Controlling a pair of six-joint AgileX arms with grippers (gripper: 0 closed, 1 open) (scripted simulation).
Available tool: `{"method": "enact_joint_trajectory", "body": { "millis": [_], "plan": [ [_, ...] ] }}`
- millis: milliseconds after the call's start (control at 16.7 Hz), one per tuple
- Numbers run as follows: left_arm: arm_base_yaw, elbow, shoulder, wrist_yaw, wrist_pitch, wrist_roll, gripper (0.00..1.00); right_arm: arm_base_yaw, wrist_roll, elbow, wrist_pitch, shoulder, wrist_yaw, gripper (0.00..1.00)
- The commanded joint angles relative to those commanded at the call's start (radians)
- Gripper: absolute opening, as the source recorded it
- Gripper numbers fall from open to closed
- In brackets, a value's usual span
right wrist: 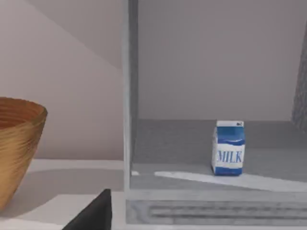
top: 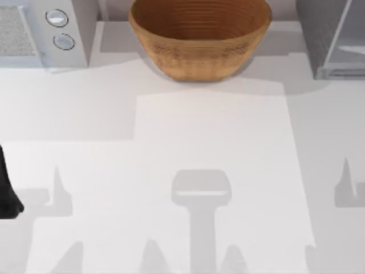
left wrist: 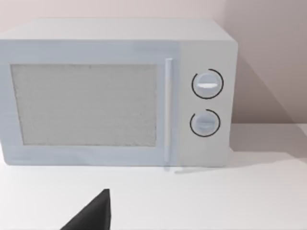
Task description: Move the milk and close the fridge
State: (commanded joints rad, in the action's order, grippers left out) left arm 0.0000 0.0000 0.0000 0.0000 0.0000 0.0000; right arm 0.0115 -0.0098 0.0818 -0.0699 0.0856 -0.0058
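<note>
The milk (right wrist: 228,147), a small blue and white carton, stands upright on the floor inside the fridge (right wrist: 216,211), which stands open toward the right wrist view. The fridge (top: 322,34) is the grey box at the table's far right corner, with a pale glassy panel beside it. A dark part of my right gripper (right wrist: 93,214) shows low in the right wrist view, well short of the fridge. My left arm (top: 7,194) sits at the table's left edge, and a dark part of my left gripper (left wrist: 93,214) faces the microwave.
A white microwave (top: 51,31) with two round knobs stands at the far left. A wicker basket (top: 199,40) sits at the far centre, left of the fridge. Broad bare tabletop (top: 211,142) lies in front of them.
</note>
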Motion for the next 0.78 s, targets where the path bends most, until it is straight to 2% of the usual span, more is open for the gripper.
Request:
{"method": "enact_joint_trajectory", "body": {
  "millis": [240,600,780],
  "plan": [
    [0.000,0.000,0.000,0.000,0.000,0.000,1.00,-0.012,0.010,-0.082,0.070,-0.086,0.006,1.00],
    [0.000,0.000,0.000,0.000,0.000,0.000,1.00,-0.009,0.009,-0.070,0.081,-0.093,0.005,1.00],
    [0.000,0.000,0.000,0.000,0.000,0.000,1.00,-0.010,0.007,-0.001,0.175,-0.174,0.004,1.00]
  ]
}}
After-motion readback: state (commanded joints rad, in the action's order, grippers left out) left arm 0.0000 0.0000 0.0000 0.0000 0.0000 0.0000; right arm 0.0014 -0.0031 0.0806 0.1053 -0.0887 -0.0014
